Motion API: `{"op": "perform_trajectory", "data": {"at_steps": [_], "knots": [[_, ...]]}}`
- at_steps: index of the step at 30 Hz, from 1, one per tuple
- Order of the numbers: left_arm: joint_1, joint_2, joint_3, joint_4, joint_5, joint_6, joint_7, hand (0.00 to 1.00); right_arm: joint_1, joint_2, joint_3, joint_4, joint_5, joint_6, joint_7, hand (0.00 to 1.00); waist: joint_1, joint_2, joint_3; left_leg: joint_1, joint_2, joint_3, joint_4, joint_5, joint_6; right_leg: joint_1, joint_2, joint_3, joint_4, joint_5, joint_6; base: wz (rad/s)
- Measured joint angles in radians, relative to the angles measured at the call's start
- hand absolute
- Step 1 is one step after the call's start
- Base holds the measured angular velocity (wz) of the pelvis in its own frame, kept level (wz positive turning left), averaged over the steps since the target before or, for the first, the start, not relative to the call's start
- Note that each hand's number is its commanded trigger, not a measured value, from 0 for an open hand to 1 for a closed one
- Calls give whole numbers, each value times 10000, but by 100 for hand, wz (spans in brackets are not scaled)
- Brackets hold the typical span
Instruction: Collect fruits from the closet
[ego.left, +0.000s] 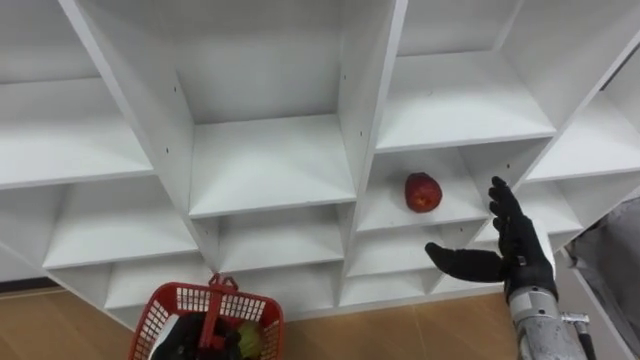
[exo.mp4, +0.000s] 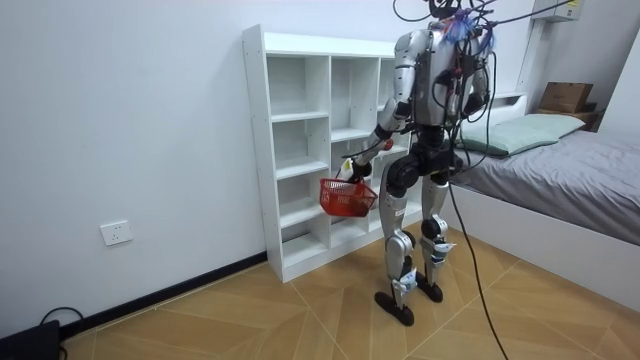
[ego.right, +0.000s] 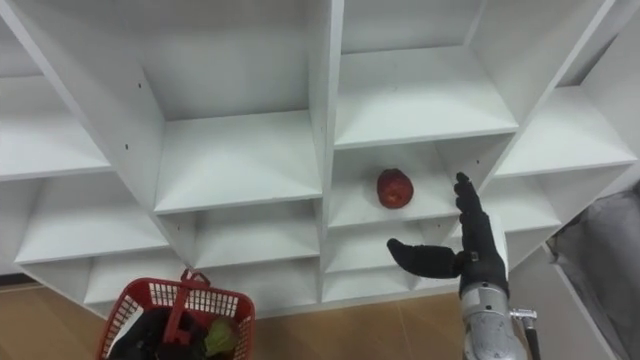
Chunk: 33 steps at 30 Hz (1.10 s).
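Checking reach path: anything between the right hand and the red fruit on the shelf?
Nothing: only bare shelf board between the open right hand and the red fruit, in both eye views.

No text, number or sign can be read anywhere. The white shelf unit (ego.left: 270, 165) has plain panels. The red plastic mesh basket (ego.left: 165, 305) shows no legible label. Any print on the brown cardboard box (exo.mp4: 565, 96) near the room view's right edge is too small to make out.
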Motion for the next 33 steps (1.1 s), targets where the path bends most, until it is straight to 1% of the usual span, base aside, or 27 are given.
{"op": "perform_trajectory", "data": {"at_steps": [1, 2, 4, 5, 8, 10, 12, 13, 15, 17, 19, 20, 22, 23, 25, 27, 31, 33], "knots": [[39, 1, 11, 0, 1, 0, -19, 100, -3, 0, 1, -1, -1, 5, 5, 0, 32, 6, -4, -17, 4, -9, 0, -7, -2, 12, 0, -23, -1, 0, 0, 6], [109, 1, 69, 0, 3, 2, -52, 100, -36, -3, 0, -2, -1, 7, 3, 0, 35, 18, -32, -42, 6, -29, 5, -8, -2, 48, -3, -58, -3, 0, -1, 7], [218, 4, 247, 0, -4, 4, -181, 100, -104, -17, -6, -2, -5, 6, 0, 0, 20, 13, -42, -82, 6, -90, 40, -8, -2, 44, -12, -118, -5, 0, -1, 11], [269, 3, 327, -1, -4, 4, -228, 100, -118, -47, -8, -2, -9, 7, -1, 0, -1, 8, -63, -138, -3, -177, 57, -8, -2, 32, -32, -224, -10, -1, -2, 14], [367, 5, 389, -35, -3, 5, -245, 100, -292, -131, -12, 9, -81, 5, -2, 0, -5, 10, -69, -302, -9, -257, 161, -8, -1, -44, -47, -297, -2, 0, -3, 10], [377, 8, 388, -160, -3, 5, -245, 100, -513, -194, -5, 221, -235, -49, -7, 0, 22, -8, -57, -358, -14, -324, 182, -7, -1, -83, -47, -324, 2, 0, -5, 11], [343, 7, 338, -189, -25, 3, -210, 100, -1013, -211, 9, 880, -450, -77, -52, 0, 12, 0, -51, -489, -33, -505, 258, -7, -1, -171, -77, -475, -2, -7, -10, 16], [313, 7, 320, -189, -28, 3, -209, 100, -1158, -218, 12, 1041, -445, -78, -98, 0, 14, 5, -53, -555, -36, -509, 301, -8, 0, -220, -87, -501, 19, -9, -12, 14], [175, 7, 252, -188, -23, 4, -197, 100, -1897, -228, 19, 1854, -432, -94, -266, 0, 37, 31, -31, -812, -22, -511, 399, -7, 2, -388, -89, -517, 86, 5, -32, 2], [110, 3, 151, -189, -22, 4, -202, 100, -2286, -244, 18, 2239, -434, -95, -355, 0, 127, 64, -7, -1034, -15, -520, 518, -7, 2, -600, -98, -529, 191, 1, -41, 2], [85, -3, 119, -189, -19, 6, -198, 100, -2463, -262, 19, 2268, -434, -93, -434, 0, 161, 93, 13, -1289, -19, -658, 625, -6, 2, -780, -115, -607, 230, -2, -49, 13], [38, 0, 101, -188, -15, 24, -184, 100, -2542, -289, 19, 2277, -429, -93, -482, 0, 157, 99, 37, -1460, -28, -774, 700, -4, 2, -874, -134, -719, 245, -7, -57, 25], [-45, 15, 38, -188, -10, 81, -181, 100, -2678, -319, 24, 2492, -341, -105, -508, 0, 190, 69, 70, -1616, -47, -875, 763, -1, 1, -1001, -176, -850, 366, -54, -84, 24], [-128, 18, -6, -189, 2, 110, -177, 100, -2802, -321, 24, 2799, -314, -109, -538, 0, 215, 39, 89, -1743, -67, -978, 894, -1, 2, -1032, -202, -952, 379, -80, -85, 22], [-317, 18, -29, -188, -3, 147, -179, 100, -3152, -323, 23, 3272, -280, -100, -589, 0, 288, 2, 124, -2023, -76, -1025, 1028, -2, 2, -1300, -234, -1019, 521, -110, -95, 16], [-552, 29, -29, -183, -14, 233, -185, 100, -3677, -324, 20, 3863, -288, -84, -667, 0, 296, 3, 127, -2372, -78, -1124, 1175, -1, 3, -1573, -246, -1093, 608, -105, -108, 10], [-756, 31, -32, -91, -23, 262, -165, 100, -3954, -324, 26, 3991, -268, -82, -827, 0, 342, 29, 145, -2652, -77, -1180, 1284, -1, 3, -1815, -259, -1138, 688, -105, -112, 4], [-795, 25, -28, -59, 2, 277, -180, 100, -4010, -347, -4, 4146, -271, -80, -878, 0, 487, 31, 143, -2832, -86, -1200, 1305, 2, 7, -1991, -274, -1159, 720, -105, -113, 0]]}}
